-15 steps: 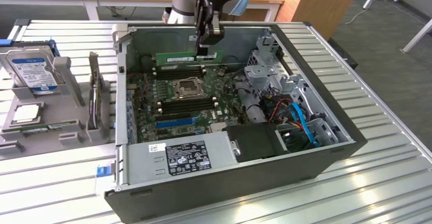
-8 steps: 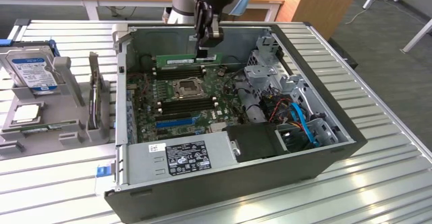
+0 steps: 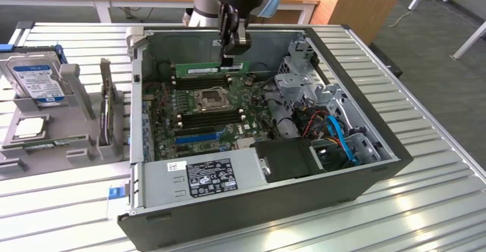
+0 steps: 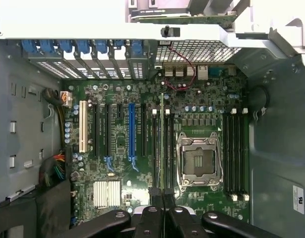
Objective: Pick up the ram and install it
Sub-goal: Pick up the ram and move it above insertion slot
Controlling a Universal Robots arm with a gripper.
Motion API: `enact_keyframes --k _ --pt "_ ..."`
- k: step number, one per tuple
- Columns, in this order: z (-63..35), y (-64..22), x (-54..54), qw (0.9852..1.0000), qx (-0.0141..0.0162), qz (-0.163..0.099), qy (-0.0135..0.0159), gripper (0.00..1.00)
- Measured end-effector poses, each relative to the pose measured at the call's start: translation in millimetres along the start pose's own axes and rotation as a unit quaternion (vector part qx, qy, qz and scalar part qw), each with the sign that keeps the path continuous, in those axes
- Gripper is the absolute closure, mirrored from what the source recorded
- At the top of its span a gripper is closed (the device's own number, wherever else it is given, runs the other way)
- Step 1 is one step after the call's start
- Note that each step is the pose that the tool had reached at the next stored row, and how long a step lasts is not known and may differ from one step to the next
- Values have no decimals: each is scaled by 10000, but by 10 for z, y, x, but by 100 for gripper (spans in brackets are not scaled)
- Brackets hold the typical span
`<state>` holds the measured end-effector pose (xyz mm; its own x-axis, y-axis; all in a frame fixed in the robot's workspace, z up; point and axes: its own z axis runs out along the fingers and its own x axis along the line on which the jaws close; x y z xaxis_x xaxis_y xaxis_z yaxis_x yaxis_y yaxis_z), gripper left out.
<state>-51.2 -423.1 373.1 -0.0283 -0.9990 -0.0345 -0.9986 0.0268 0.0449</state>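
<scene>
Green fibreglass, thin and light: the ram (image 3: 201, 68) looks stiff lengthwise but fragile at its chips and contacts, so it is best pinched on its upper edge. The gripper (image 3: 230, 62) is clamped there, nearly closed, and the stick hangs over the motherboard (image 3: 249, 91) slots.

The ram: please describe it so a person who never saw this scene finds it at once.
Find the open computer case on the slatted table, then the gripper above its motherboard. The ram is the thin green stick with a pale label clamped in that gripper; the slots beneath it are black.
</scene>
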Motion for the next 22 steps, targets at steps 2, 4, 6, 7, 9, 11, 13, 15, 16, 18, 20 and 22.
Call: enact_keyframes --k 2,4,6,7,9,11,13,15,16,18,20,22 --pt "0 0 0 10000 0 0 -2 88" --pt "0 0 0 10000 0 0 -2 88" --pt "0 0 0 10000 -1 0 -2 88" --pt "1 0 0 10000 -2 0 -1 88" --pt "6 -5 0 10000 -14 -1 -1 88" --pt "9 -9 1 10000 -30 0 0 88" --pt "11 -12 0 10000 -41 1 0 88" --pt "12 -12 0 10000 -43 2 -1 88" --pt "12 -13 0 10000 -44 2 -1 88" --pt "12 -20 0 10000 -45 0 0 88" --pt "11 -43 0 10000 -45 1 -1 88" --pt "9 -68 -1 10000 -45 1 0 88"
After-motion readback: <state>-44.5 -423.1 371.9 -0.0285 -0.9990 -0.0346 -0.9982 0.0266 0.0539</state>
